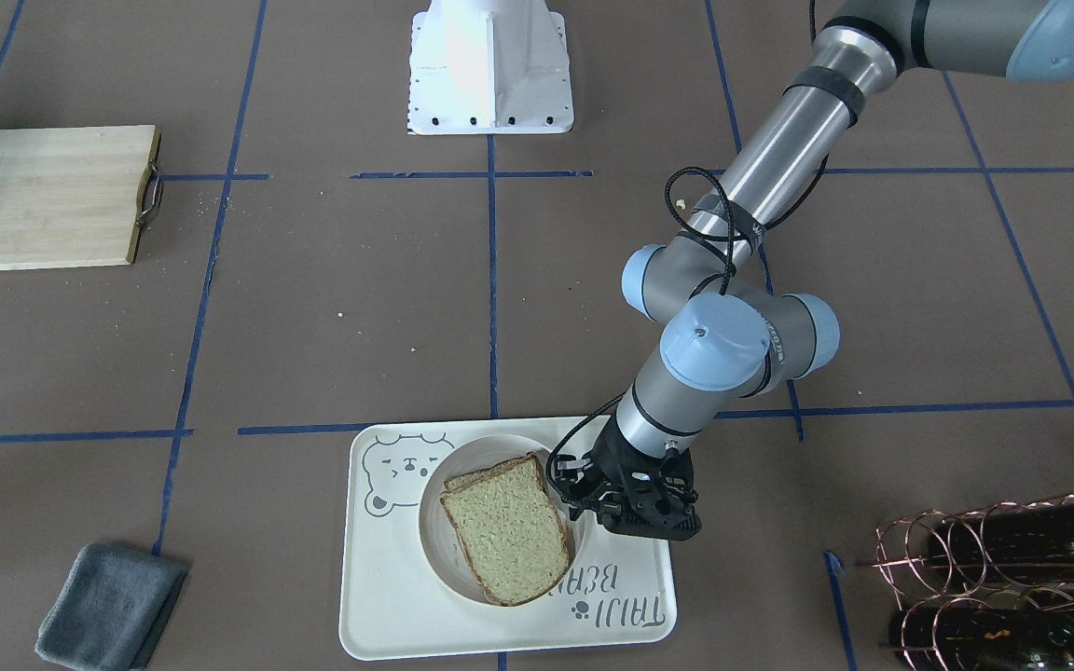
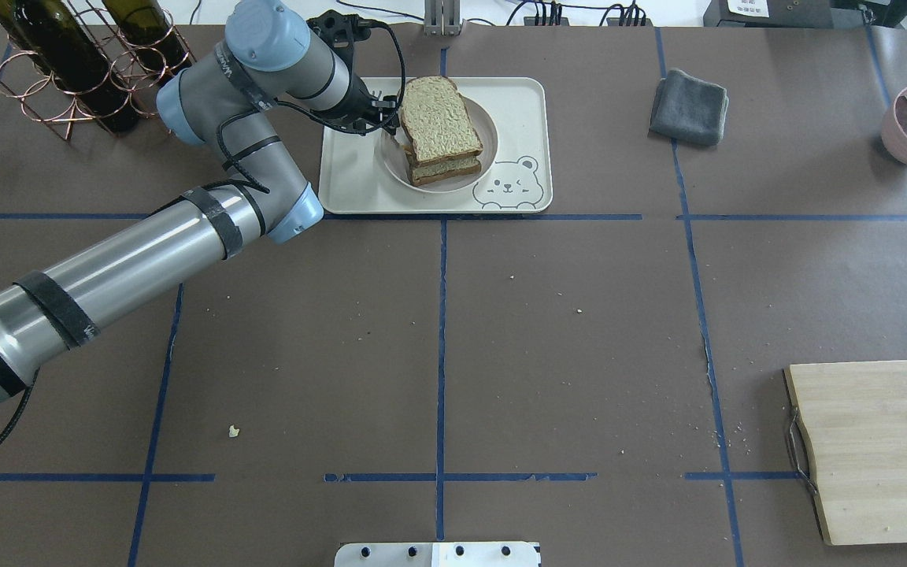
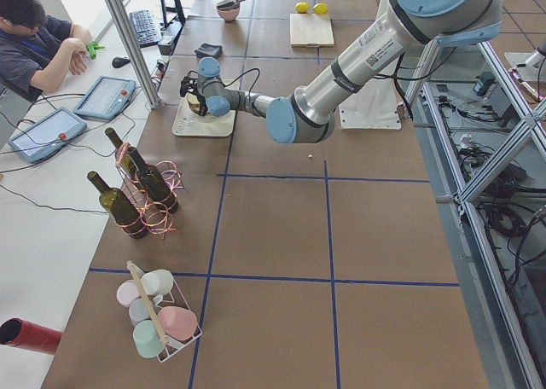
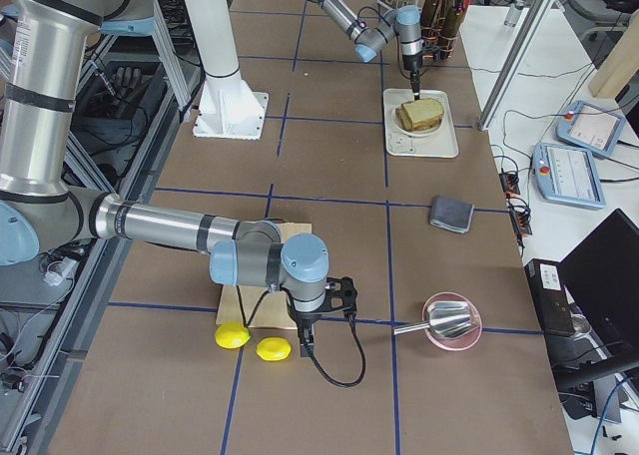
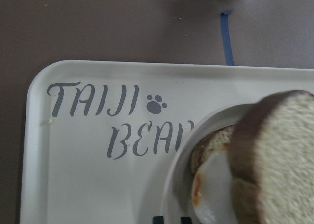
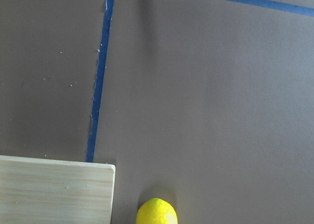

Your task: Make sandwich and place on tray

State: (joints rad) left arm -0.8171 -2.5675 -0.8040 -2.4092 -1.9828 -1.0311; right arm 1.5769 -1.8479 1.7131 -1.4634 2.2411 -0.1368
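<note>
Where left gripper hangs, tray lies under jaws. Plate on tray, rim at fingertips. Sandwich on plate, just beside jaws. Jaws show narrow gap; grip on rim: cannot tell. Right gripper over table, lemon just beside; jaws: wide open.

Left arm is stretched way out, elbow bent, wrist tipped down, left gripper hanging low. It's partly open. Right arm reaches out level, right gripper pointing straight down, wide open.
</note>
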